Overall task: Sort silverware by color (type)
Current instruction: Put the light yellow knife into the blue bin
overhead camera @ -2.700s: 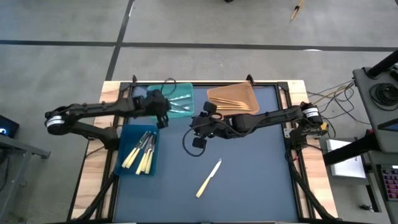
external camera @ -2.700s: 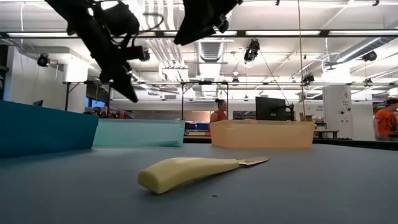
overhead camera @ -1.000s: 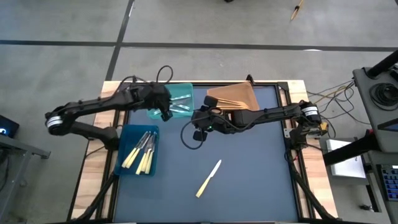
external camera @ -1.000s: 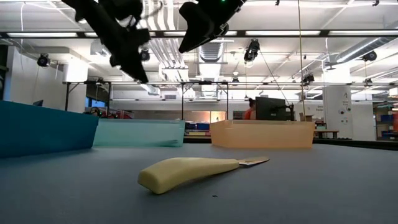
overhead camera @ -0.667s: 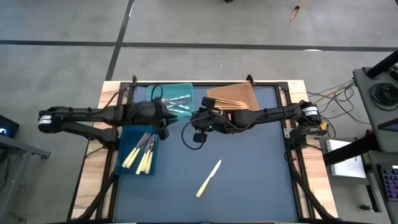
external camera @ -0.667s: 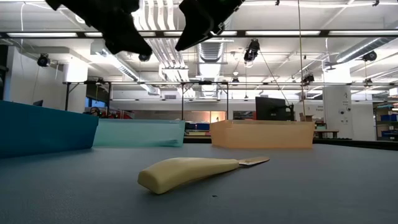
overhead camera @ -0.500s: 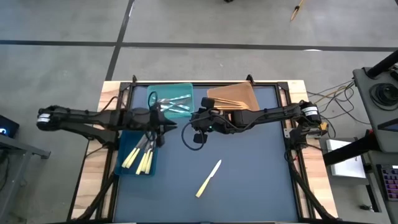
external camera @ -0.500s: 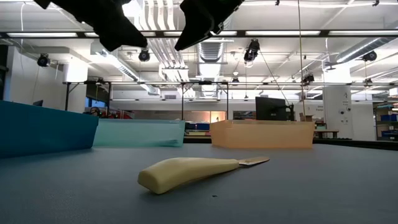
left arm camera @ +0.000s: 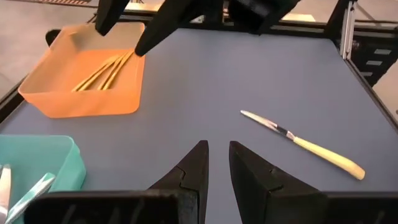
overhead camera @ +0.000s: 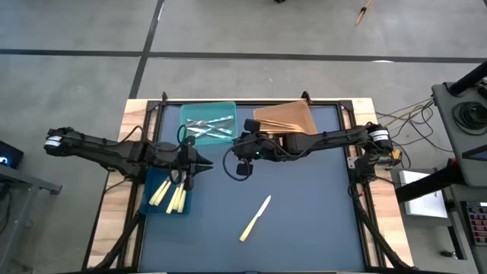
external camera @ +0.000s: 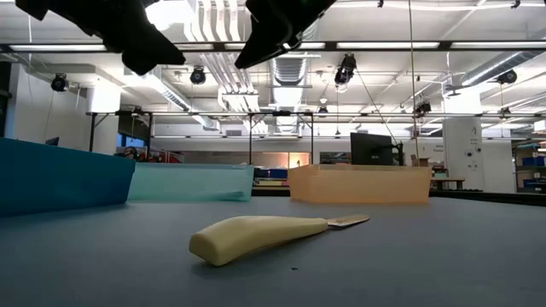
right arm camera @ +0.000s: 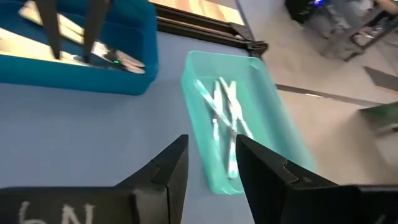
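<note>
Left gripper [overhead camera: 192,164] now hangs over the right edge of the blue bin [overhead camera: 149,199], having swung there from the green bin [overhead camera: 185,113] a second ago. Its fingers [left arm camera: 198,163] stand slightly parted, with nothing between them. Judging by that, a silvery piece was probably just dropped with the others [overhead camera: 211,125], and this arm is free for another pick.

Right gripper [overhead camera: 242,158] hovers near table centre, little moved, jaws part open and empty.

One pale yellow knife [overhead camera: 256,218] lies alone on the dark mat [overhead camera: 319,221], well apart from both grippers: seemingly the last loose item. Yellow pieces [overhead camera: 172,195] fill the blue bin; tan ones sit in the orange bin [overhead camera: 288,117].

Writing: only partial white letters, possibly "N", on the right wrist; not readable as a word.
</note>
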You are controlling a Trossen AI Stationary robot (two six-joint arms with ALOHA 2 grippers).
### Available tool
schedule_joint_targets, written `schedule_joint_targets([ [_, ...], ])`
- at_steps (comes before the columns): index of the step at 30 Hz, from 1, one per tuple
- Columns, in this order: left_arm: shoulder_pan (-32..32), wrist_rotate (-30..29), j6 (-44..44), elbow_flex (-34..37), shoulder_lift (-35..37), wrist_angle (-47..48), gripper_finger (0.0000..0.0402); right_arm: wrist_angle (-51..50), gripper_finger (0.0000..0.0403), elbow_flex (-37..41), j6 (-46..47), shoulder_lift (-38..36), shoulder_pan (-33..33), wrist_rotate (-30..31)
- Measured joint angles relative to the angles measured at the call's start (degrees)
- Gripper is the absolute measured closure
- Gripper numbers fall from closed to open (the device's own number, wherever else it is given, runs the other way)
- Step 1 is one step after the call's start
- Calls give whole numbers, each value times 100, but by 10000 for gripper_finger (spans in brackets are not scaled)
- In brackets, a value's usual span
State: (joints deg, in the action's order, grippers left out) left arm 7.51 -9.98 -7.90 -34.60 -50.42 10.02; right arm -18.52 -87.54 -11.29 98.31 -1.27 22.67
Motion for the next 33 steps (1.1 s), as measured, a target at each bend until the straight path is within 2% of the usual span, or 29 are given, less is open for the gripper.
schedule_joint_targets([
  [4, 9, 2, 12, 154, 94, -89, 354, 0, 282, 22, 79, 10, 37, -326],
  [8, 13, 105, 201, 435, 324, -408, 354, 3, 281, 57, 78, 10, 39, -362],
  [13, 20, 158, 336, 954, 727, -1608, 354, 30, 282, 127, -170, 14, 67, -430],
  [18, 20, 502, 274, 1510, 1103, -2520, 354, 130, 288, 150, -50, 17, 88, -1316],
  [22, 20, 505, 153, 1863, 1302, -2753, 354, 22, 289, 175, 10, 17, -31, -1984],
  [33, 20, 505, -178, 2051, 1411, -2890, 354, -860, 292, 176, 279, 17, -743, -2017],
])
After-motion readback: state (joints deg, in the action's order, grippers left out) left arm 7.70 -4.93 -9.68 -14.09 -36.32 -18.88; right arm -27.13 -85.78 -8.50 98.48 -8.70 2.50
